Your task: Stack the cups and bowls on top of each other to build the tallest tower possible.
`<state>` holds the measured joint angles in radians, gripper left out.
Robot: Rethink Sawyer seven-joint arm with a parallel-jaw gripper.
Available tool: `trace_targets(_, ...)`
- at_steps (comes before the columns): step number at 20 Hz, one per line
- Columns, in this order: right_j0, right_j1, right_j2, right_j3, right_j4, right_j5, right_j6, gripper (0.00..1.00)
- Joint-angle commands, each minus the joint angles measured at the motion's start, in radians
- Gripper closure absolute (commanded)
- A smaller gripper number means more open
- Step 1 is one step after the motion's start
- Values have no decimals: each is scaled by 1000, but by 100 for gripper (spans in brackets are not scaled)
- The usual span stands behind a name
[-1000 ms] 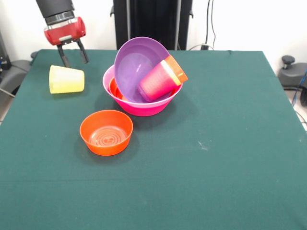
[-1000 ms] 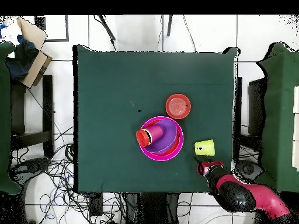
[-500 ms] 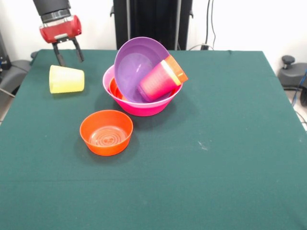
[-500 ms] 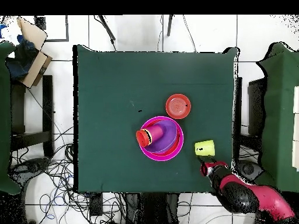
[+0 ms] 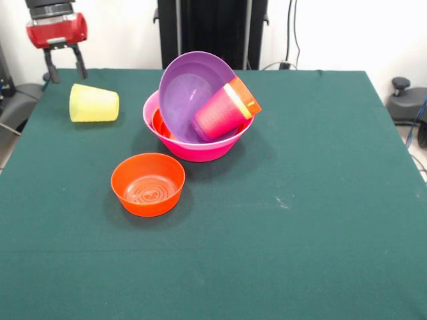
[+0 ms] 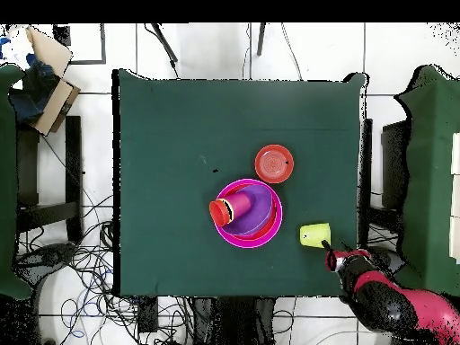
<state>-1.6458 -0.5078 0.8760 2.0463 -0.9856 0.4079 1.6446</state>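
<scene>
The gripper (image 5: 65, 67) hangs above the tabletop's (image 5: 320, 200) corner, jaws parted and empty, just beyond a yellow cup (image 5: 94, 103) lying on its side; the arm above it is cut off by the picture's top edge. Well apart, the tower (image 5: 200, 110) rests on a pink bowl (image 5: 200, 150), where a tilted purple bowl (image 5: 190, 87) hides most of an orange one. Nested cups (image 5: 223, 110) lean against it; the pink one's side shows. A small orange bowl (image 5: 147, 184) sits alone nearby.
</scene>
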Motion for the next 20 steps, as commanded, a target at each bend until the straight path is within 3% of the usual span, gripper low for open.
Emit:
trace_targets(1, 34, -1, 32, -115, 31, 161, -287, 0)
trace_targets(12, 43, 76, -3, -100, -10, 126, -273, 0)
trace_targets(20, 40, 56, -28, -46, -42, 82, -209, 0)
